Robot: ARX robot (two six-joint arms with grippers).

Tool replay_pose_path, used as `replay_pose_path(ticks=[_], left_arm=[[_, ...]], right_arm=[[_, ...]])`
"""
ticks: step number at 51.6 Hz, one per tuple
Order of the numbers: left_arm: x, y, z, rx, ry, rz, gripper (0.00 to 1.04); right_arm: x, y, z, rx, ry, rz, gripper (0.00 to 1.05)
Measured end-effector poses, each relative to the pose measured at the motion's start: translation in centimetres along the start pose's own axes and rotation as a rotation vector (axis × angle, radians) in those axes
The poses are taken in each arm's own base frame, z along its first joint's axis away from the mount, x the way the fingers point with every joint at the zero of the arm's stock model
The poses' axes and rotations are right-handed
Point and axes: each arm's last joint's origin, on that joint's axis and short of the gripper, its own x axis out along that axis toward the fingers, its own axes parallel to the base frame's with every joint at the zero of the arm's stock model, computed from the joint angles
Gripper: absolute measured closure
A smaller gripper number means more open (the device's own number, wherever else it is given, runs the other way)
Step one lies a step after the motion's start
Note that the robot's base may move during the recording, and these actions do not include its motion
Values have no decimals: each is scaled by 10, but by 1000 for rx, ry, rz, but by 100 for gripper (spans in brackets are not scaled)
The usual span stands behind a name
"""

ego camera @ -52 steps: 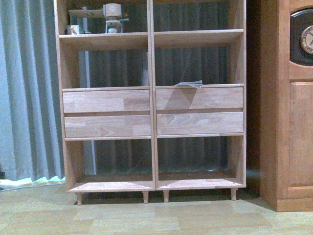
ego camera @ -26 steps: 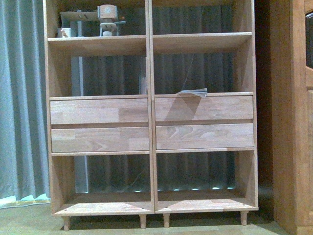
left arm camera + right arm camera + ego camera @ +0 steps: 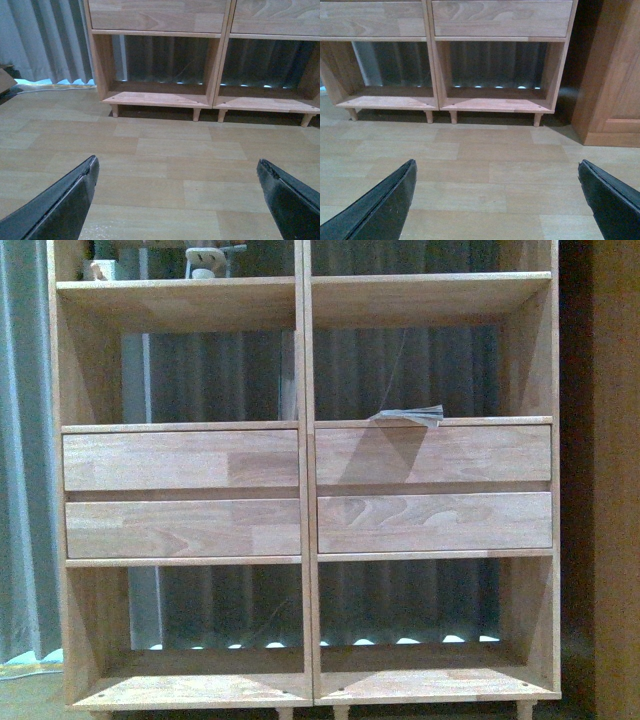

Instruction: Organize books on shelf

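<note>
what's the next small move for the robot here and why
Probably keep driving forward toward the book lying flat atop the right drawers of the shelf. Both claws hang open and empty, low over the floor, and that book is still out of reach.

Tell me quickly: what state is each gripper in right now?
Left gripper: open, holding nothing.
Right gripper: open, holding nothing.

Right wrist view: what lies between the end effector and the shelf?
Only bare floor: in the right wrist view nothing lies between the open right end effector and the shelf.
</note>
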Motion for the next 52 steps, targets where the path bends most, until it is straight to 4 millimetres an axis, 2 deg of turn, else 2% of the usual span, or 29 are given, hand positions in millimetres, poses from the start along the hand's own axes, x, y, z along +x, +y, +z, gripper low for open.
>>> replay_pose_path(ticks=[52], left_arm=[[0, 0, 0, 0, -1, 0, 7]], right_arm=[[0, 0, 0, 0, 0, 0, 7]])
